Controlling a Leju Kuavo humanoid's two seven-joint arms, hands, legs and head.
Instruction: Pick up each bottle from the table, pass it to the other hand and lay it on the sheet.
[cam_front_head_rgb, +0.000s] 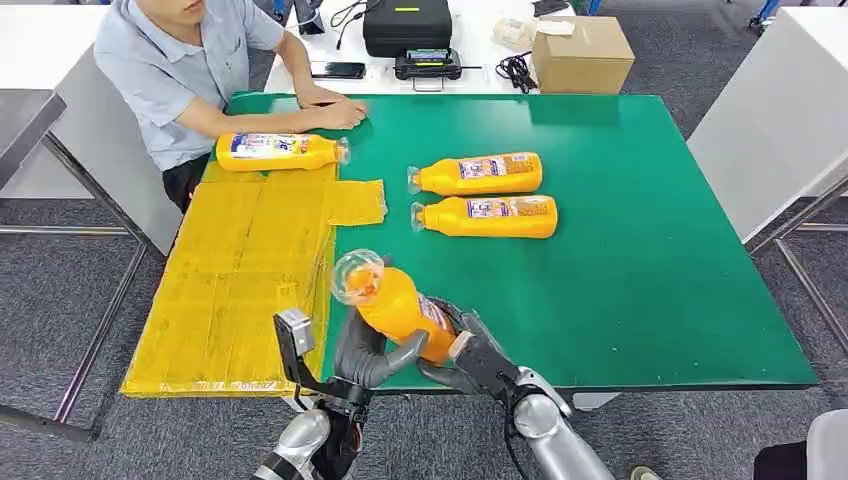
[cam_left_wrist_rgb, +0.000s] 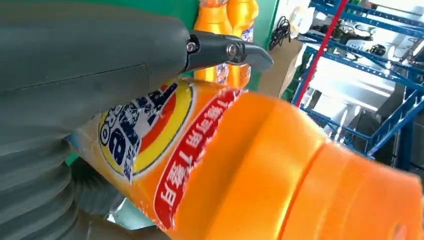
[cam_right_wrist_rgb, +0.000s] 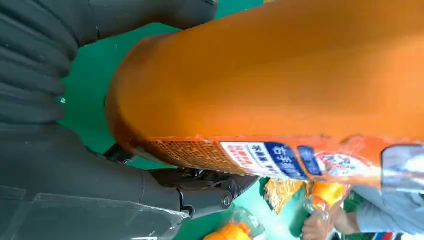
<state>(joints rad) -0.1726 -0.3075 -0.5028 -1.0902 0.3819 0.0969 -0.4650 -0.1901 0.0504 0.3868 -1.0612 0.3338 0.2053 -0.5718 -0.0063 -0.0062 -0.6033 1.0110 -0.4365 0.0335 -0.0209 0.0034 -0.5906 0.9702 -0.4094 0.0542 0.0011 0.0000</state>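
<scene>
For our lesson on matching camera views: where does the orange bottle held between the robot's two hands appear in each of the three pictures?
Head view: the held bottle is low, centre-left, clear cap pointing up-left, over the table's near edge.
Left wrist view: its label and body run from centre to the lower right.
Right wrist view: its body spans the upper part.
Shared landmark: the green table.

Held bottle (cam_front_head_rgb: 395, 305) clasped by left hand (cam_front_head_rgb: 365, 350) and right hand (cam_front_head_rgb: 470, 355) above near table edge, beside yellow sheet (cam_front_head_rgb: 240, 290). Near and middle stretch of sheet bare, open to approach from right. Far end of sheet taken by lying bottle (cam_front_head_rgb: 280, 151); person's forearm and hand (cam_front_head_rgb: 335, 115) rest just beyond it. Two lying bottles (cam_front_head_rgb: 480, 174) (cam_front_head_rgb: 487, 216) side by side at table centre leave path to sheet clear. Right half of green table (cam_front_head_rgb: 650, 260) bare. Cardboard box (cam_front_head_rgb: 582, 54) and black case (cam_front_head_rgb: 407, 25) beyond far edge.
</scene>
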